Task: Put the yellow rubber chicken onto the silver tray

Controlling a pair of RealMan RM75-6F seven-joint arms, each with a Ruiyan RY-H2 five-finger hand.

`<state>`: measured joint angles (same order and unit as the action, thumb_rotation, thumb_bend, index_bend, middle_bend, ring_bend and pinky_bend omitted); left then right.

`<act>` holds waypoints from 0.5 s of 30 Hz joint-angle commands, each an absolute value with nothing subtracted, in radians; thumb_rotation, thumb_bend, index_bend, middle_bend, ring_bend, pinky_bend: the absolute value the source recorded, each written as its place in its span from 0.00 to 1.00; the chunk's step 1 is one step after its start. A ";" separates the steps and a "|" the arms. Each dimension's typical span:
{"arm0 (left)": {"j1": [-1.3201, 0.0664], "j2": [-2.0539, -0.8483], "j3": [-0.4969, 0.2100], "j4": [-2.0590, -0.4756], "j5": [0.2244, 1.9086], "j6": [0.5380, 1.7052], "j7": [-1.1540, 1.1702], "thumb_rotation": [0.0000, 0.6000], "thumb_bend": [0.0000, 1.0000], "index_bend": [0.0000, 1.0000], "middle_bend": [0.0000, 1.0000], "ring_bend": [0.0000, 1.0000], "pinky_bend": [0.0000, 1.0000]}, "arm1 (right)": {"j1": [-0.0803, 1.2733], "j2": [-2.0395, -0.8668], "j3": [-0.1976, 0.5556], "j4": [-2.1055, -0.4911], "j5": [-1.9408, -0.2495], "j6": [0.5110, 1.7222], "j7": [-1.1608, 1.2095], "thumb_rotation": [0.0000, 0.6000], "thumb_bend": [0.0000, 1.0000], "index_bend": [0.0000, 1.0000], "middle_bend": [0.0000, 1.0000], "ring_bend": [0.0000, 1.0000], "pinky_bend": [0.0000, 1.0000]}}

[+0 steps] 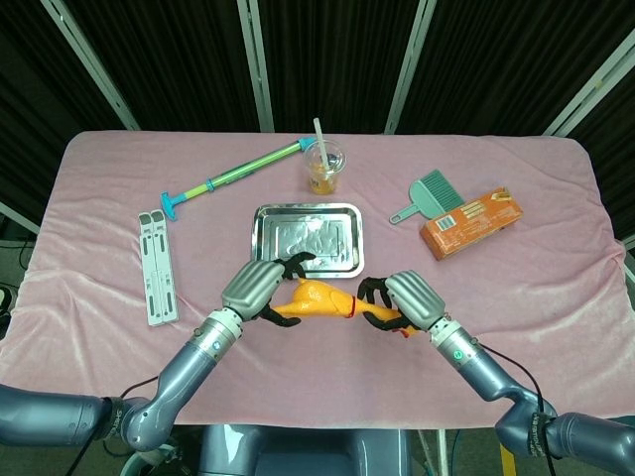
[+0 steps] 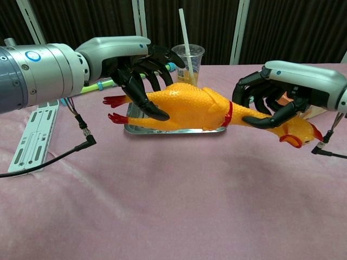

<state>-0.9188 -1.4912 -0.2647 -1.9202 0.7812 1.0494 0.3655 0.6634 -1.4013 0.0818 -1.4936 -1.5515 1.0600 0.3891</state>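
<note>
Black curtains and grey struts back a worktop draped in pink cloth. Beyond the fingers, at the middle of the cloth, lies the silver tray, its crinkled shiny floor holding nothing. Behind the tray stands a clear plastic cup with orange drink in the bottom and a white straw leaning out of it.

Off to the far side of the left hand's fingers lie a green and blue stick toy and a flat white folding stand. Beyond the right hand's fingers sit a small teal dustpan brush and an orange box.

The yellow rubber chicken hangs above the cloth just on the near side of the tray, its long axis running across from one hand to the other. Its red feet point past the left hand, its red-combed head drops below the right hand, and a red band rings the neck between them. The left hand's dark fingers are spread over the tail end, with one pressing the flank. The right hand's fingers curl round the neck, gripping it.
</note>
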 commanded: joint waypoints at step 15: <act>-0.943 -1.526 -0.267 -1.889 0.753 1.053 0.376 1.00 0.43 0.43 0.54 0.49 0.47 | 0.662 -1.398 0.074 -1.494 -1.565 1.070 0.408 1.00 0.61 0.91 0.70 0.71 0.88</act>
